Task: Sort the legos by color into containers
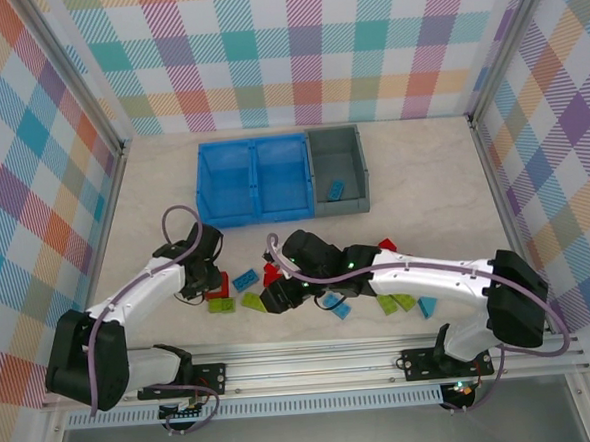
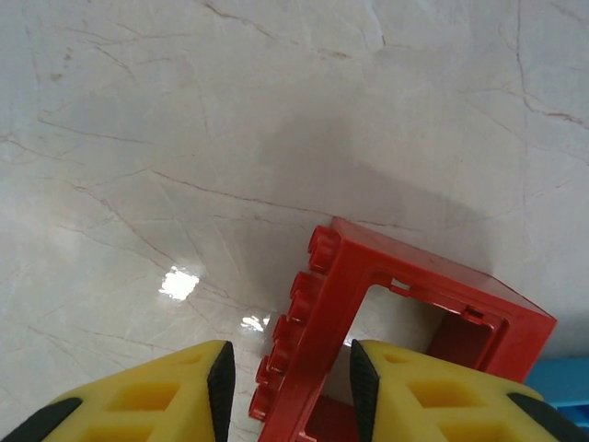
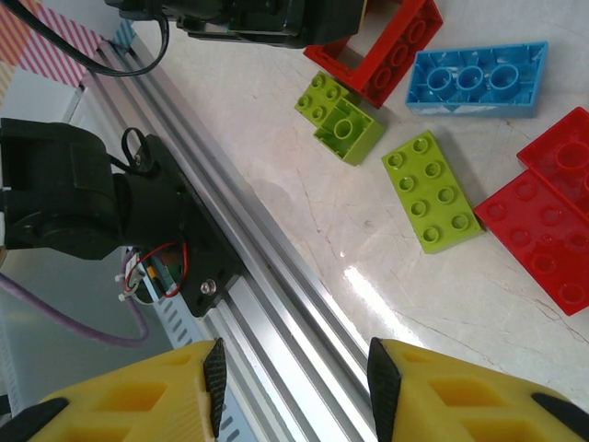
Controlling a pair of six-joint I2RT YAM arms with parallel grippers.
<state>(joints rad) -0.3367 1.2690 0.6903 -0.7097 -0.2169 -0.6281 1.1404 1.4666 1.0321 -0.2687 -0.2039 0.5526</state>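
The red hollow square frame [image 2: 322, 313] stands on edge on the marble table. My left gripper [image 2: 293, 396] is closing on one studded wall of it, one pad outside the studs and the other inside the opening. From above, that gripper [image 1: 204, 285] is over one wall of the frame [image 1: 219, 284]. My right gripper [image 3: 293, 387] is open with nothing between its pads, above the table. The blue two-compartment bin [image 1: 205, 186] and the grey bin [image 1: 362, 172] stand at the back. A blue brick [image 1: 334, 189] lies in the grey bin.
Loose legos lie between the arms: a blue one [image 1: 245, 280], greens [image 1: 221, 306] [image 1: 253, 302], red [image 1: 270, 275], and more greens [image 1: 387, 303] and blue [image 1: 426, 306] right of centre. The right wrist view has green bricks [image 3: 431, 190] and red plates [image 3: 543, 221].
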